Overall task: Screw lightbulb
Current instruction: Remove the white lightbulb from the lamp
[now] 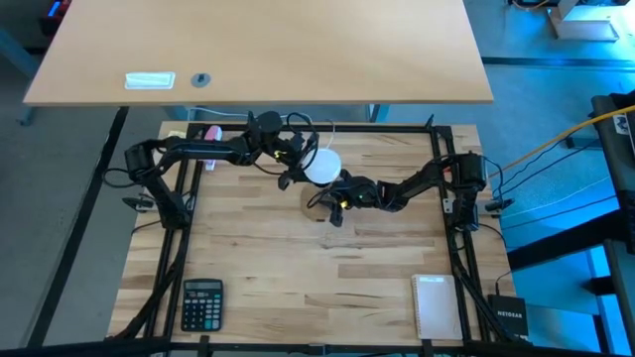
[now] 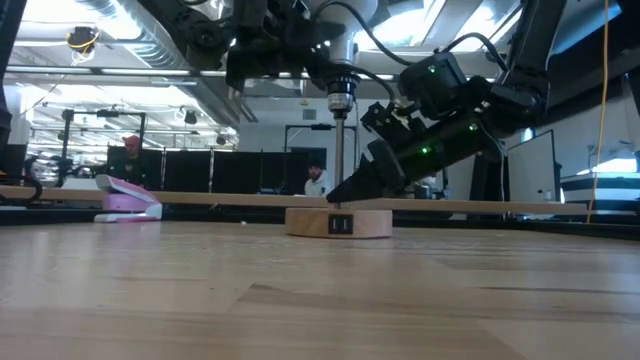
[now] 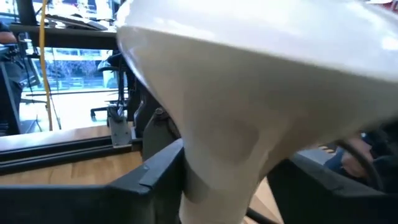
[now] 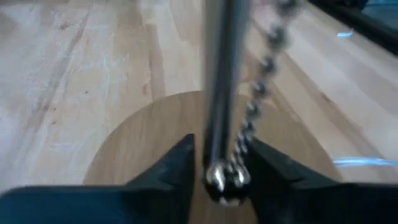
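left pincer (image 3: 224, 180) is closing on the lightbulb (image 1: 321, 165), a dark finger (image 3: 158, 174) on each side of the narrow neck where the globe tapers, as the left wrist view shows. the bulb sits right in this pincer, above the lamp's thin metal post (image 2: 340, 150), near the bench's (image 1: 298, 268) far middle. directly below it, the right pincer (image 4: 222, 163) straddles that post just above the round wooden base (image 2: 338, 222); its jaws stand close on either side of the post, but i cannot tell if they actually press it. a bead chain (image 4: 261, 81) hangs beside the post between those fingers.

handling judgement: the bulb looks light, stiff, smooth and slippery, with a thin fragile shell, so a hard squeeze is risky. best hold is the neck, or low on the globe with gentle even pressure, keeping it square to the socket while twisting. the post and base look rigid; bracing the post low seems sensible to stop the base turning.
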`<state>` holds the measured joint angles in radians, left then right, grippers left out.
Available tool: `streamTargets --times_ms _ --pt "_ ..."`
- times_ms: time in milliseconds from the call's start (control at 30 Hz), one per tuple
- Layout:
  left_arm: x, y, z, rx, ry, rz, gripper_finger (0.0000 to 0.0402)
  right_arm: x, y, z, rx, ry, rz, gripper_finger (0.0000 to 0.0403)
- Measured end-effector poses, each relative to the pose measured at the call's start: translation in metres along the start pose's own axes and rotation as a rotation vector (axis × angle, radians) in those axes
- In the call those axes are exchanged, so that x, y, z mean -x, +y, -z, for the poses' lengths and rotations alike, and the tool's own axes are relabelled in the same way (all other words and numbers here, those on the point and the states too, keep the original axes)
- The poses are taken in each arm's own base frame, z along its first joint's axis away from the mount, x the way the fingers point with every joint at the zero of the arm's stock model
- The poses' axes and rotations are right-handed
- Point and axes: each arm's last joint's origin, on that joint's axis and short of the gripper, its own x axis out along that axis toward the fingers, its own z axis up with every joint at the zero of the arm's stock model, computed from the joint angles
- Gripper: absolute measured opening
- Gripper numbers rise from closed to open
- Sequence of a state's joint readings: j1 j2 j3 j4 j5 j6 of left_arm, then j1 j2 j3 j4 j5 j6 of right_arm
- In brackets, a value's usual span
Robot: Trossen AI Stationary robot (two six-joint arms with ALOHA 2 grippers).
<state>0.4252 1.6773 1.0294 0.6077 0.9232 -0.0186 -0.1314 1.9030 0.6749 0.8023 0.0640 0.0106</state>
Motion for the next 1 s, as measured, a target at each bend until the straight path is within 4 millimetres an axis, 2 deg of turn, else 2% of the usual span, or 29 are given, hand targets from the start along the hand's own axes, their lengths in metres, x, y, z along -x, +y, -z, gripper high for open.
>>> streamTargets --times_ms 133,167,400,500,667,867,1000 --pt "-0.001 0.001 0.001 -0.001 0.006 -0.056 0.0146 0.0 0.0 0.0 0.017 0.004 0.029 0.0044" --pt "-0.001 0.001 0.002 0.008 0.013 -0.082 0.0145 0.0 0.0 0.001 0.015 0.008 0.028 0.0036" --pt "-0.018 -0.009 0.002 0.026 0.037 -0.326 0.0145 0.0 -0.002 0.001 0.016 0.015 0.097 0.0037" --pt "-0.029 -0.02 0.0 0.027 0.047 -0.494 0.0145 0.0 -0.003 0.001 0.007 0.014 0.108 0.0037" --pt "-0.054 -0.052 -0.003 -0.001 0.043 -0.839 0.0145 0.0 -0.004 0.001 -0.011 0.027 0.131 0.0037" --pt "-0.075 -0.094 0.004 0.048 -0.021 -1.359 0.0144 0.0 -0.005 0.003 -0.008 0.037 0.149 0.0037" --pt "-0.081 -0.113 0.0 0.04 -0.081 -1.464 0.0144 0.0 -0.005 0.003 -0.001 0.039 0.156 0.0037"
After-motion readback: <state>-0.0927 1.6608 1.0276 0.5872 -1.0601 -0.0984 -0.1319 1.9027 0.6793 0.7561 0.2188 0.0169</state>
